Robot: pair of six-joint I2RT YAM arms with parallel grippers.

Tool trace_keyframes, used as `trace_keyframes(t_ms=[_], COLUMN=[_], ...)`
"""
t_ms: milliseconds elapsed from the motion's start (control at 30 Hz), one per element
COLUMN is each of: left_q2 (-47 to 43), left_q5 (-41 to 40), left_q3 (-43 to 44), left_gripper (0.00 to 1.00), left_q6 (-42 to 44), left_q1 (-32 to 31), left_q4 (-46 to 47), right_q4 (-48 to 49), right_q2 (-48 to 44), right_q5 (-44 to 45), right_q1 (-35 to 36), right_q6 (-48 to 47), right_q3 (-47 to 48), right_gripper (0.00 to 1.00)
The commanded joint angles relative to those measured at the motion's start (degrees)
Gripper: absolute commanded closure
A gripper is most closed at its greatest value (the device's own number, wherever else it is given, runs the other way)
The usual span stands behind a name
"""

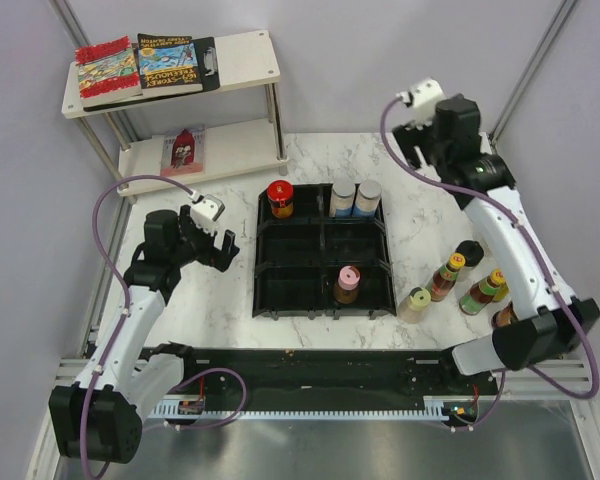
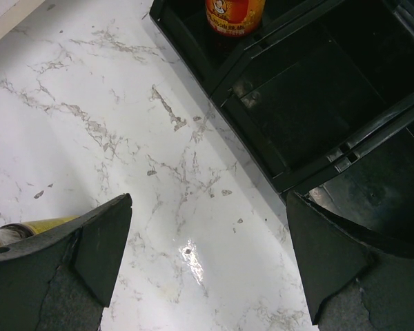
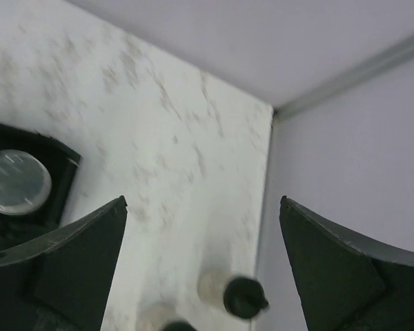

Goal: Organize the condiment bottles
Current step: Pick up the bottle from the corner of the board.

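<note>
The black tray (image 1: 325, 232) holds a red-capped jar (image 1: 280, 198), two silver-capped jars (image 1: 355, 198) and a pink-capped bottle (image 1: 347, 284). Several more condiment bottles stand right of the tray: a cream-capped one (image 1: 416, 302), a yellow-capped red one (image 1: 446, 276), a black-capped one (image 1: 470, 252) and a green one (image 1: 485, 290). My left gripper (image 1: 212, 236) (image 2: 208, 200) hangs open over bare marble just left of the tray (image 2: 290, 117), the red-capped jar (image 2: 234, 14) ahead of it. My right gripper (image 1: 417, 140) (image 3: 203, 200) is raised high at the back right, open and empty, with a silver cap (image 3: 15, 182) and the black-capped bottle (image 3: 245, 298) below it.
A white two-level shelf (image 1: 235, 52) at the back left carries colourful books (image 1: 140, 65), with a red item (image 1: 185, 150) on its lower level. Grey walls close in the left, right and back sides. Another bottle (image 1: 504, 316) sits partly hidden behind the right arm.
</note>
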Motion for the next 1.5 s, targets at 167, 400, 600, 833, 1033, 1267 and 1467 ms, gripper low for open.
trace_keyframes(t_ms=[167, 400, 600, 833, 1033, 1267, 1467], left_q2=[-1.62, -2.76, -3.38, -3.90, -4.17, -4.35, -4.35], left_q5=[4.15, 6.26, 7.40, 8.63, 8.99, 9.43, 10.22], left_q3=[0.19, 0.28, 0.28, 0.19, 0.11, -0.07, -0.16], left_gripper=[0.00, 0.00, 0.00, 0.01, 0.00, 0.01, 0.00], left_q6=[1.22, 0.78, 0.78, 0.78, 0.69, 0.87, 0.69], left_q1=[0.36, 0.36, 0.45, 0.45, 0.45, 0.45, 0.36], left_q4=[0.36, -0.08, -0.35, -0.61, -0.70, -0.78, -0.78], right_q4=[-10.97, -5.79, -8.94, -14.22, -17.99, -24.24, -24.41], right_q2=[-23.32, -34.33, -40.31, -44.00, -44.45, -42.43, -39.00], right_q5=[6.05, 14.05, 13.62, 11.77, 9.77, -1.30, -13.93], right_q1=[-15.55, -21.98, -26.20, -30.95, -32.62, -37.10, -50.70], right_q6=[-3.12, -1.10, 0.65, 1.80, 2.24, 3.47, 2.86], right_q3=[-23.00, -35.13, -41.20, -40.68, -39.98, -39.36, -37.87], right_gripper=[0.02, 0.02, 0.02, 0.02, 0.02, 0.02, 0.02])
